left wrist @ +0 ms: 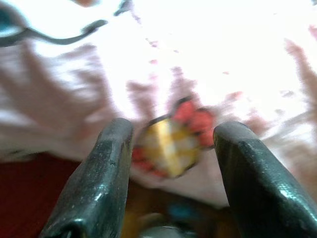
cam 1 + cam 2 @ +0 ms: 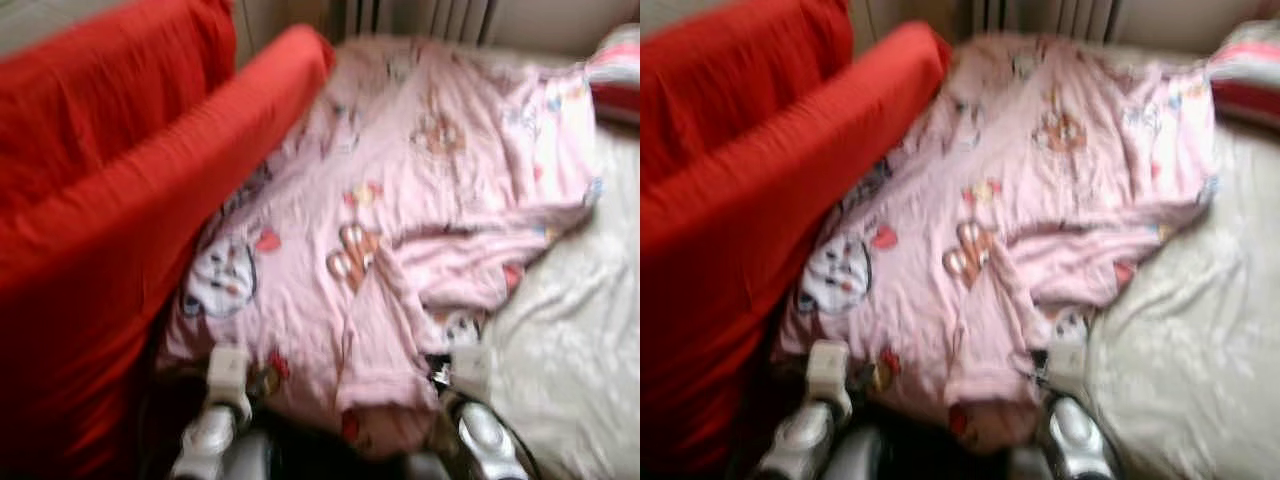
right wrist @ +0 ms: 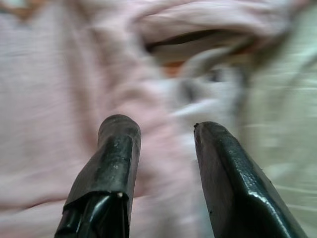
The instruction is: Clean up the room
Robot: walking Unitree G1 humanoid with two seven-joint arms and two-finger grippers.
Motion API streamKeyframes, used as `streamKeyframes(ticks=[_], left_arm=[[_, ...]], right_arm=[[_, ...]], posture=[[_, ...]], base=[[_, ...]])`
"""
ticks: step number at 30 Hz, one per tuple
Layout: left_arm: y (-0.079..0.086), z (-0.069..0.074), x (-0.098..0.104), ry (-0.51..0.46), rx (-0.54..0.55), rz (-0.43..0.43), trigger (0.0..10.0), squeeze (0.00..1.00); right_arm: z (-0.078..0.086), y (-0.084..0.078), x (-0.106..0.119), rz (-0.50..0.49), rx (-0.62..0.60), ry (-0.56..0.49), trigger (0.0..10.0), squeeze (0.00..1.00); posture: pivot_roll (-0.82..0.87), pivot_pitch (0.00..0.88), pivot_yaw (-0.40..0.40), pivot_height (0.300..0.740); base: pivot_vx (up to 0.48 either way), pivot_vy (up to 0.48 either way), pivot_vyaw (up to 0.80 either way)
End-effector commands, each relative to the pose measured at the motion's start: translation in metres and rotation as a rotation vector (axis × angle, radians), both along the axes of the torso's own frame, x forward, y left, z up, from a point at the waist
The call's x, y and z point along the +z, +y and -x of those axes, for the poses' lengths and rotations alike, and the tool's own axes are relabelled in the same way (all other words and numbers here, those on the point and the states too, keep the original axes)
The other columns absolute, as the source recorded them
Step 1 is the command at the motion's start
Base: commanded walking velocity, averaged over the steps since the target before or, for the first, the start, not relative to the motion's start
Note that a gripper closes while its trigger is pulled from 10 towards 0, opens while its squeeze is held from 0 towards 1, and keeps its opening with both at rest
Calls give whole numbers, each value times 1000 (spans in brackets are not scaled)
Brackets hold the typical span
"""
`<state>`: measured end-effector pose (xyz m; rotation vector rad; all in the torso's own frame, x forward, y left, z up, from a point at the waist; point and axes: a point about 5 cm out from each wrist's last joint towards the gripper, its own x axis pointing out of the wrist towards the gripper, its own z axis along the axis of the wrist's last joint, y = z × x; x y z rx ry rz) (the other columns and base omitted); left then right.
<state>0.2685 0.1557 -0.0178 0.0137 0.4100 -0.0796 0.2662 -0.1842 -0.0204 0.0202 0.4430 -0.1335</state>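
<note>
A red sofa takes up the robot's left side, its padded arm running up and back toward a radiator at the wall. Just beside it lies a bed with a pale, whitish cover on the robot's right. Spread over the bed, and pressed against the sofa arm along one edge, is a large pink sheet printed with cartoon figures and red hearts; it is rumpled, with a fold turned back across its middle and its near edge hanging toward the robot. A striped red and white pillow sits at the far right corner of the bed. The whole scene is blurred.

Both silver arms reach up from below to the near edge of the sheet. The left gripper has its fingers spread apart, a yellow and red print on the pink cloth between them. The right gripper is likewise parted, over the pink cloth where it meets the pale cover
</note>
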Motion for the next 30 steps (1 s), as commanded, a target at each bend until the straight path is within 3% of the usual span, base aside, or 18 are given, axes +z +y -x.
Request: streamKeyframes(ticks=[1,3,4,5,17,24,29,30], left_arm=[[12,6,-5,25,34,-18,10000,0],[12,6,-5,26,33,-19,10000,0],[13,6,-5,27,33,-19,10000,0],[13,6,-5,28,32,-19,10000,0],[13,7,-6,36,27,-22,10000,0],[17,9,-7,43,27,-34,10000,0],[20,9,-7,43,29,-42,10000,0],[21,9,-7,42,30,-44,10000,0]], right_arm=[[1,5,-1,-36,-26,4,10000,0],[1,2,-2,-78,-71,4,10000,0],[1,1,-2,-89,-82,9,10000,75],[2,1,-3,-113,-98,13,10000,1000],[8,0,-10,-251,-193,35,10000,1000],[7,0,-9,-379,-225,-4,10000,1000],[6,-8,-9,-483,-330,-10,10000,1000],[5,-9,-8,-502,-349,-11,10000,698]], posture=[[-37,174,15,635],[-36,174,16,635],[-36,174,16,635],[-37,176,16,635],[-34,181,20,635],[-19,192,30,635],[7,203,39,635],[7,203,39,635]], base=[[0,0,0],[0,0,0],[0,0,0],[0,0,0],[0,0,0],[0,0,0],[0,0,0],[0,0,0]])
